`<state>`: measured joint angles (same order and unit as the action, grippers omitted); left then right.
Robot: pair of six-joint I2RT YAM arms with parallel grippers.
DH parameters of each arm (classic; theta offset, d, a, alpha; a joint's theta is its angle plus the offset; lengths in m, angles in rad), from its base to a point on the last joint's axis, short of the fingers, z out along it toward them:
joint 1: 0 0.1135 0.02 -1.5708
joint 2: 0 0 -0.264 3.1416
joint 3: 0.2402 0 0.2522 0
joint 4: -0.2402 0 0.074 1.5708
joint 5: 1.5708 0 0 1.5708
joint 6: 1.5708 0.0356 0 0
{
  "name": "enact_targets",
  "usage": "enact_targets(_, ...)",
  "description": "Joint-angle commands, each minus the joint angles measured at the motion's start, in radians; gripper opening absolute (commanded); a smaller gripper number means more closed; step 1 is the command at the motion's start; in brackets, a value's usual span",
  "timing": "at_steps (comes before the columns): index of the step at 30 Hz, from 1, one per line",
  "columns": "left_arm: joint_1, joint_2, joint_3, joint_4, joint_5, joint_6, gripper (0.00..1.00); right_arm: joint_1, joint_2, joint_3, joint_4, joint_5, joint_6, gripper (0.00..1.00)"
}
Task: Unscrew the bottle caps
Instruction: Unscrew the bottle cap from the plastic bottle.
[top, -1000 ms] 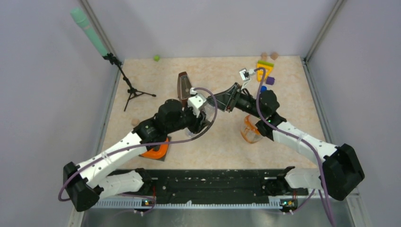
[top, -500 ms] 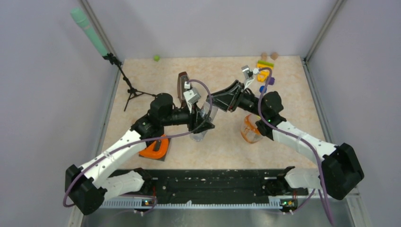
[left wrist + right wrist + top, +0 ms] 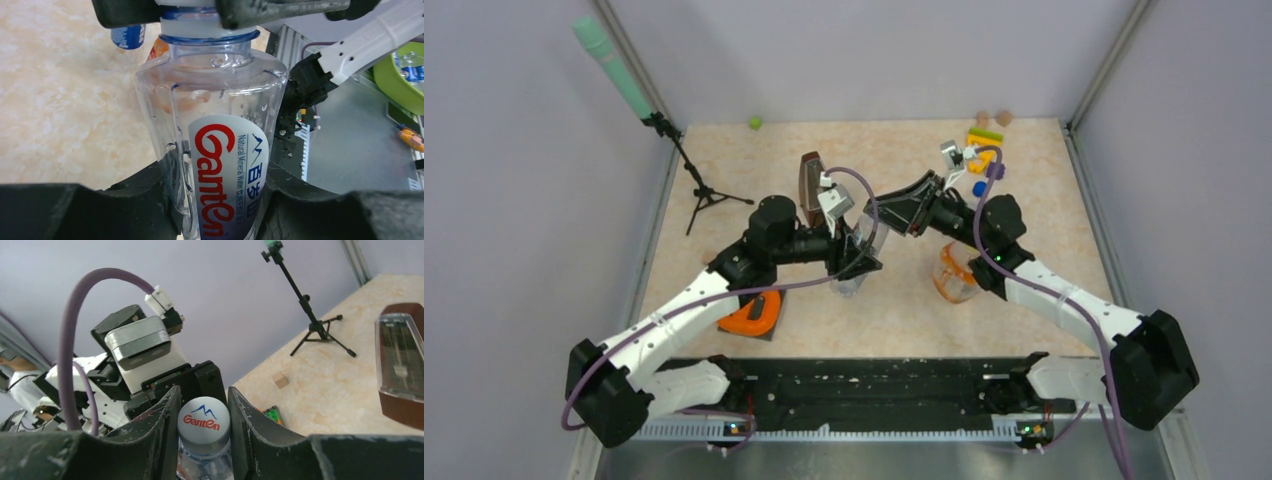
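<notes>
The left fingers [image 3: 100, 212] clamp the lower body of the clear bottle [image 3: 215, 115] at the middle of the worktop [image 3: 754, 170], while the right fingers [image 3: 150, 445] pinch its white cap [image 3: 203, 421]. Label and cap both read "Ganten"; the label adds "Natural Mineral Water". The bottle's long axis is tilted, with the neck up toward the right fingers

We see a clear bottle [image 3: 220, 165] whose white label carries red lettering and blue script. Its cap [image 3: 203, 420] is white, with a red word under a blue peak. The table [image 3: 894, 310] is marbled beige. Just left of centre, the metronome [image 3: 400, 365] is brown.
</notes>
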<state>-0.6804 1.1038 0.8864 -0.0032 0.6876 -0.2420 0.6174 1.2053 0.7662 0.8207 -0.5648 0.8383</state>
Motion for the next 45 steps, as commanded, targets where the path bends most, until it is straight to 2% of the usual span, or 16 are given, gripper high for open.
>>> enact_targets(1,-0.034,-0.045,0.063,-0.018,-0.113,0.077,0.00,0.005,-0.024,0.036,-0.198,0.103,-0.064,0.26)
enact_targets(4,-0.064,-0.057,0.075,-0.010,-0.162,0.100,0.00,0.004,-0.013,0.026,-0.147,0.089,-0.024,0.52)
enact_targets(8,-0.117,-0.063,0.073,-0.026,-0.273,0.119,0.00,0.004,-0.011,0.039,-0.141,0.075,-0.002,0.64)
enact_targets(12,-0.154,-0.046,0.076,-0.063,-0.356,0.157,0.00,0.004,-0.028,0.036,-0.144,0.088,-0.001,0.66)
enact_targets(15,-0.192,-0.036,0.089,-0.127,-0.475,0.198,0.00,0.004,-0.043,0.037,-0.157,0.098,-0.002,0.66)
enact_targets(17,-0.223,-0.043,0.075,-0.143,-0.593,0.219,0.00,0.004,-0.056,0.051,-0.230,0.137,-0.014,0.66)
enact_targets(20,-0.267,-0.059,0.020,-0.095,-0.767,0.234,0.00,0.004,-0.061,0.096,-0.374,0.193,-0.058,0.66)
enact_targets(24,-0.309,-0.044,0.012,-0.063,-0.894,0.260,0.00,0.004,-0.057,0.101,-0.377,0.188,-0.060,0.66)
enact_targets(27,-0.333,-0.012,0.027,-0.055,-0.947,0.276,0.00,0.004,-0.045,0.107,-0.377,0.184,-0.059,0.65)
enact_targets(30,-0.359,0.016,0.038,-0.057,-1.010,0.295,0.00,0.004,-0.032,0.116,-0.390,0.175,-0.060,0.60)
enact_targets(32,-0.369,0.025,0.041,-0.058,-1.031,0.297,0.00,0.004,-0.029,0.114,-0.379,0.168,-0.059,0.51)
enact_targets(36,-0.373,0.031,0.039,-0.057,-1.064,0.285,0.00,0.004,-0.028,0.113,-0.365,0.160,-0.057,0.42)
enact_targets(40,-0.372,0.027,0.036,-0.041,-1.080,0.272,0.00,0.004,-0.023,0.111,-0.370,0.164,-0.057,0.40)
enact_targets(43,-0.372,0.027,0.037,-0.034,-1.073,0.270,0.00,0.004,-0.015,0.109,-0.367,0.155,-0.052,0.45)
enact_targets(45,-0.372,0.027,0.040,-0.033,-1.072,0.269,0.00,0.004,-0.010,0.108,-0.362,0.146,-0.049,0.43)
